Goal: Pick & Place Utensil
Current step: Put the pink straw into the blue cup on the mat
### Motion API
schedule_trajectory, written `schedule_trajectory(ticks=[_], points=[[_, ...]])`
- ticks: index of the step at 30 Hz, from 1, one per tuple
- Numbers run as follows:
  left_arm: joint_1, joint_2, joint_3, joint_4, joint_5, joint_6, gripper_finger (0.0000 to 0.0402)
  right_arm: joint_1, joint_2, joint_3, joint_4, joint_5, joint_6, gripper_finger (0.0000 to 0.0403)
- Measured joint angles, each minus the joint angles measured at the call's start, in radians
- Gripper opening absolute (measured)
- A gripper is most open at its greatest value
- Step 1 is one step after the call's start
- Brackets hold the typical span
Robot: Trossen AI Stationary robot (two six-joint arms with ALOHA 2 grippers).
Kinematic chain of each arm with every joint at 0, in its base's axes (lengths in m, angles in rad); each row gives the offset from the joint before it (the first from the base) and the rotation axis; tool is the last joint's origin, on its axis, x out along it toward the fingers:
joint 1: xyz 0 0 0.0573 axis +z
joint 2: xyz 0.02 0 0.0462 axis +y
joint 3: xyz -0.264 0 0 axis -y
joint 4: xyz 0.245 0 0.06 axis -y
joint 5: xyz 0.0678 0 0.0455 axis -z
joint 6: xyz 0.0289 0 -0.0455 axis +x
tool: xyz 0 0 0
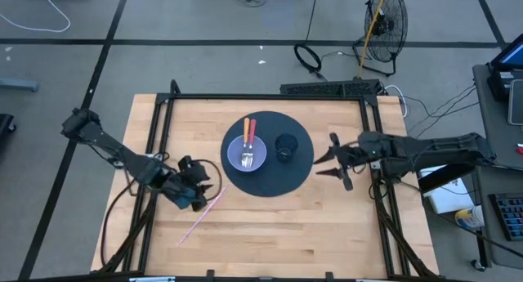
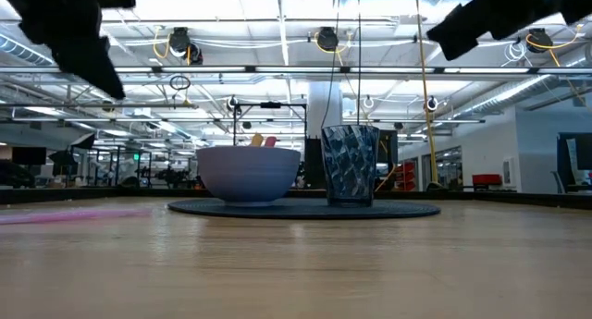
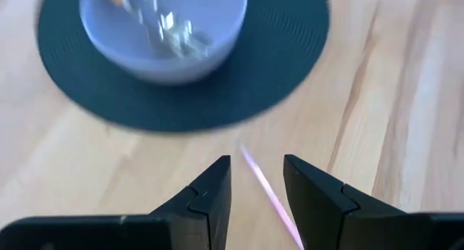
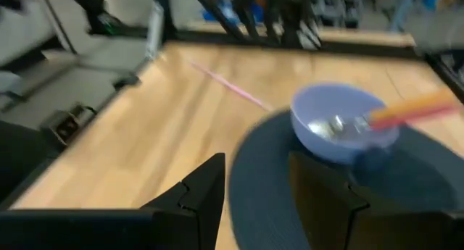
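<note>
A pale blue bowl [image 1: 247, 154] sits on a round dark mat [image 1: 268, 155] at the table's middle; it holds two utensils with an orange and a red handle [image 1: 249, 131]. A dark patterned cup [image 1: 286, 146] stands on the mat to the bowl's right. A thin pink straw [image 1: 200, 213] lies flat on the wood left of the mat. My left gripper [image 1: 198, 194] is open and empty above the straw's far end [image 3: 255, 172]. My right gripper [image 1: 327, 163] is open and empty at the mat's right edge.
A black frame rail [image 1: 270, 96] runs along the table's far side, with side rails at left and right. Bare wood lies near the front edge [image 1: 278, 241]. A fan [image 1: 384, 20] and cables are on the floor beyond the table.
</note>
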Motion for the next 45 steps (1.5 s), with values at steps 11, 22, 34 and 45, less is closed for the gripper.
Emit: schedule_trajectory(ticks=[11,22,34,45], points=[[0.059,0.228,0.000,-0.001,0.256,-0.199,0.0134,0.218,-0.065,-0.189,0.365,-0.001,0.006,0.0145],[0.022,0.331,0.000,0.051,0.404,-0.343,0.0134,0.354,-0.065,-0.192,0.385,0.086,-0.027,0.0139],[-0.040,0.344,0.000,0.071,0.402,-0.431,0.0134,0.391,-0.065,-0.192,0.385,0.110,-0.047,0.0135],[-0.060,0.465,0.005,0.115,0.464,-0.404,0.0134,0.391,-0.064,-0.191,0.386,0.109,-0.057,0.0134]])
